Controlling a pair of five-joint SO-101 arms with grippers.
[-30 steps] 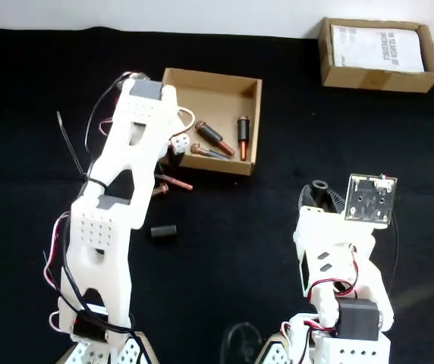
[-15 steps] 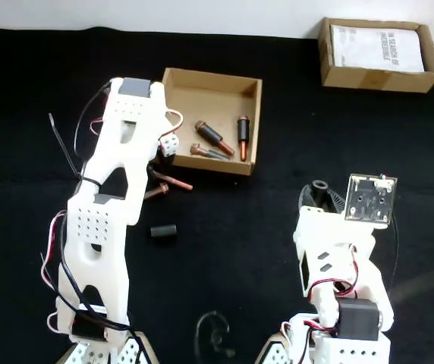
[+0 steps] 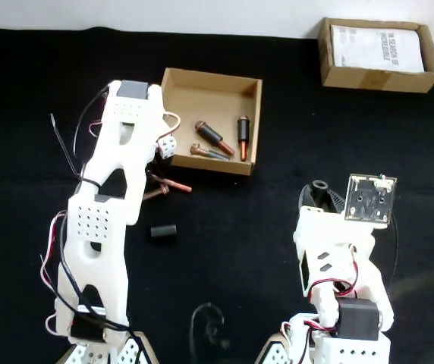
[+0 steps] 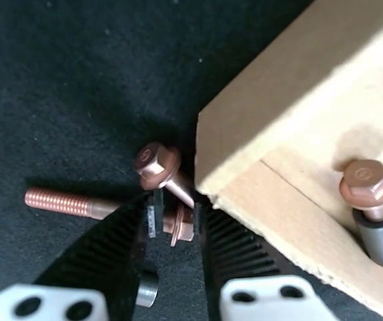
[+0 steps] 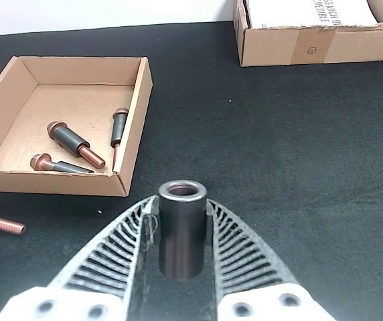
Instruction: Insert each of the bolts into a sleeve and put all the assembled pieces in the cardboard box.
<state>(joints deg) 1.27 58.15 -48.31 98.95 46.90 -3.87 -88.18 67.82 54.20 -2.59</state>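
Note:
The open cardboard box (image 3: 256,125) holds three bolts fitted in dark sleeves (image 3: 214,136). Just outside its near left corner lie two loose copper bolts (image 3: 173,183), crossed. My left gripper (image 4: 175,202) hovers low over them beside the box corner (image 4: 245,167), mostly closed, its fingers straddling the head of one bolt (image 4: 181,227); the other bolt's head (image 4: 157,162) is just beyond. A loose sleeve (image 3: 164,233) lies nearer the arm bases. My right gripper (image 5: 181,204) is shut on an upright dark sleeve (image 5: 181,231), held above the cloth right of the box.
A second cardboard box (image 3: 376,68) with a printed sheet inside sits at the far right. The left arm's white links (image 3: 118,174) and loose wires (image 3: 65,144) stretch over the cloth left of the box. Black cloth covers the table.
The left arm's wrist has drifted left, away from the box's wall, and settled over the loose bolts. The right arm and its sleeve have stayed put.

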